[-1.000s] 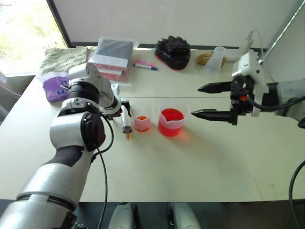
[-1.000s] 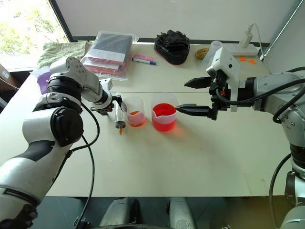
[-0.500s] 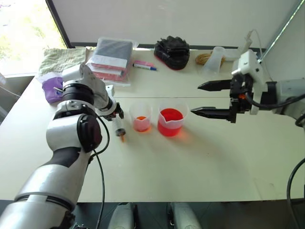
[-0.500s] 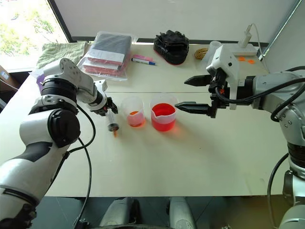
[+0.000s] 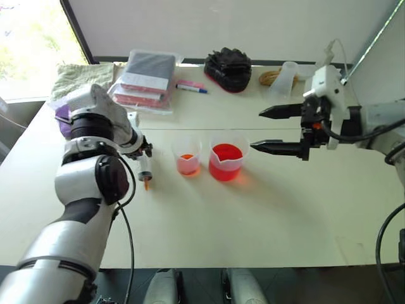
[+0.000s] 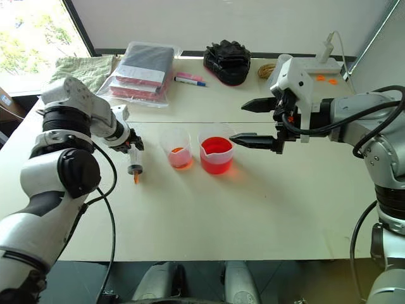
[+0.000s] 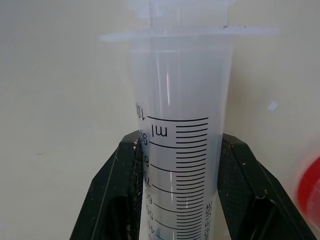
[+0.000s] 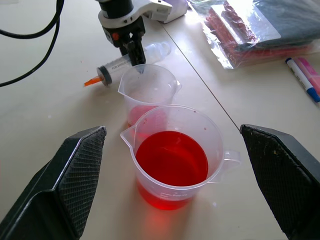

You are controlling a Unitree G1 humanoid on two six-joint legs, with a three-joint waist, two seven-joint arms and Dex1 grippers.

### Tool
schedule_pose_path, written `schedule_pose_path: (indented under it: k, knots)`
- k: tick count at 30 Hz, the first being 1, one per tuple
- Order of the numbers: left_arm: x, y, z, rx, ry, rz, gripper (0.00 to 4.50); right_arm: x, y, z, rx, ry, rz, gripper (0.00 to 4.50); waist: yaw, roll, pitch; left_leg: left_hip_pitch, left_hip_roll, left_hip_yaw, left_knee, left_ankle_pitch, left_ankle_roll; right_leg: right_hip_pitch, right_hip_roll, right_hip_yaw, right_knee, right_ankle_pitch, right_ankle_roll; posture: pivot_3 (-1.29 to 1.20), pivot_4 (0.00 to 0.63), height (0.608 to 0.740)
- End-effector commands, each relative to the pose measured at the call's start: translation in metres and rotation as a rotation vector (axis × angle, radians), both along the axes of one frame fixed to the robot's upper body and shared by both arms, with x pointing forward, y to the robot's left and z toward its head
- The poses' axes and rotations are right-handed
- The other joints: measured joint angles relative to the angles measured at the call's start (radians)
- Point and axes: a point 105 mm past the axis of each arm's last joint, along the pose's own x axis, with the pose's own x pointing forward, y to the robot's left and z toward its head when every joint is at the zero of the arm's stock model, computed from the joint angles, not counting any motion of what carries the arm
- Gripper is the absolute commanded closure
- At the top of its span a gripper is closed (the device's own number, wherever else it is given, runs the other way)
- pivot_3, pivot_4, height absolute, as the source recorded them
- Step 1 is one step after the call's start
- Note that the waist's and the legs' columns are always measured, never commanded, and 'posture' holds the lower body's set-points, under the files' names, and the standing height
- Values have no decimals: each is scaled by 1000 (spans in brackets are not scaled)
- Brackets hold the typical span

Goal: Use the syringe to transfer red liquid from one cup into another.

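beaker (image 8: 175,155) of red liquid (image 8: 171,160), small cup (image 8: 147,92) less

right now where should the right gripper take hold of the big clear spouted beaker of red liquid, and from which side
The wide clear plastic beaker of red liquid is best gripped across its upper wall, above the liquid line, coming in level from the open right gripper's own side. It stands upright and nearly half full, so a side grip probably keeps it level; the small clear cup blocks the far side.

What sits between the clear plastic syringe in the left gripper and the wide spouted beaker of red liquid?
The small clear cup stands between them: the clear plastic syringe, clamped in the left gripper, hangs on its far side from the wide spouted beaker. Passing above the cup looks unobstructed.
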Motion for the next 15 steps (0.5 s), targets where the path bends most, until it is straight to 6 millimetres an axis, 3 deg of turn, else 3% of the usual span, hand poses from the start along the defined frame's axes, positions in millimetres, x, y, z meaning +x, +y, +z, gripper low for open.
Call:
schedule_pose_path:
  k: [1,4,6,9,10,15]
  knots:
    - [17,14,61,-8,-296,51,3025,-2,3,13,10,-67,17,0,2,0,0,0,0,0,0,0,0,0,0,0,0,0,0,0,150,740]
    - [27,14,102,-65,-537,57,3025,-1,3,13,22,-70,11,0,9,0,0,0,0,0,1,0,-1,0,-1,0,0,0,0,0,150,740]
    - [32,3,133,-65,-697,-4,3025,-1,3,13,31,-80,7,0,14,0,0,-1,0,0,1,0,-1,0,-2,0,0,0,0,0,150,740]
    - [29,-43,190,-25,-1020,-256,3025,-1,4,14,45,-85,0,0,26,0,0,-1,-1,1,1,0,-1,0,-1,0,0,0,0,0,150,740]
    - [25,-65,205,-85,-1098,-338,3025,-1,4,15,53,-92,-6,0,28,0,0,-1,-1,2,1,0,-1,0,-1,0,0,0,0,0,150,740]
    - [12,-141,229,-336,-1264,-604,3025,1,-2,15,72,-112,-56,0,28,0,0,-4,-2,2,5,0,0,2,-1,-1,-2,0,0,0,150,740]
